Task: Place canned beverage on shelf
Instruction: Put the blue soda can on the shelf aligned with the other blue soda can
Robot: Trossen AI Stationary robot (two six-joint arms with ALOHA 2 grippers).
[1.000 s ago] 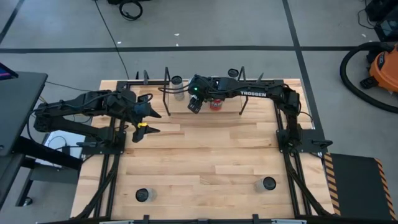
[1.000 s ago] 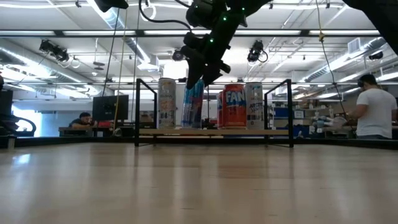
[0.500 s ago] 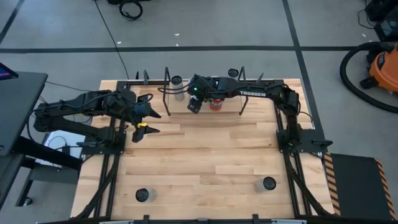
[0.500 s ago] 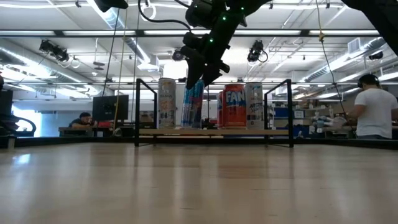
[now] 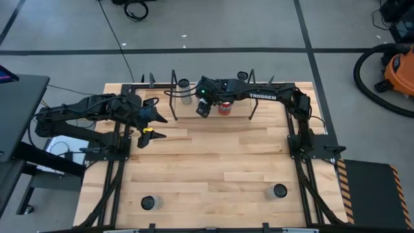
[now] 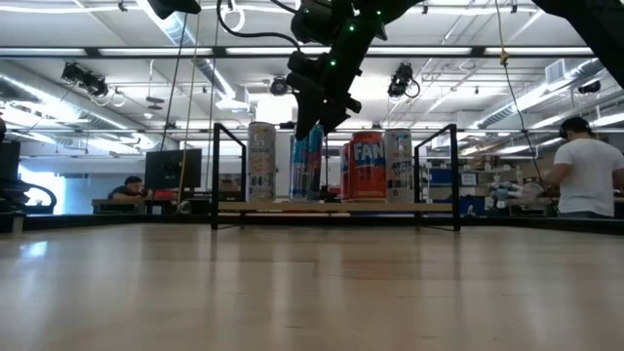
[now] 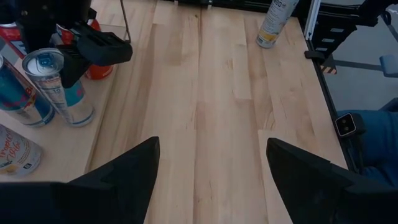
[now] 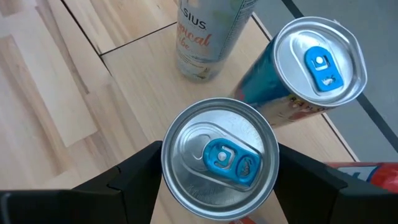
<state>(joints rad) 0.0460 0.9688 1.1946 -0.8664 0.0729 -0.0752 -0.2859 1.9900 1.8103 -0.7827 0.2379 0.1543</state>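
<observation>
The shelf (image 6: 336, 207), a light-wood board between black rod uprights, stands at the table's far edge. On it stand a white can (image 6: 261, 161), an orange can (image 6: 368, 166) and a silver can (image 6: 398, 164). Between them a blue-and-silver beverage can (image 8: 217, 162) stands upright with its base on the board (image 6: 306, 168). My right gripper (image 8: 219, 186) reaches down over this can and is shut on it. My left gripper (image 7: 211, 180) hangs open over the table's left side, holding nothing. My right gripper holds the beverage can just below its top rim (image 8: 166, 177), one finger (image 8: 134, 180) on each side of the round wall. The fingers slant down from above and from the table's right. The can stands upright with its base on the shelf board.
A blue can (image 8: 320, 62) and a white Celsius can (image 8: 208, 37) stand close to the held one on the shelf. Two more cans (image 5: 149, 202) (image 5: 278, 191) stand near the table's front edge. Bare wood lies between them and the shelf. A person (image 6: 583, 171) stands beyond the table.
The can in my right gripper leaned to one side a second ago and now stands upright on the shelf board. The gripper itself has stayed over the same spot.
</observation>
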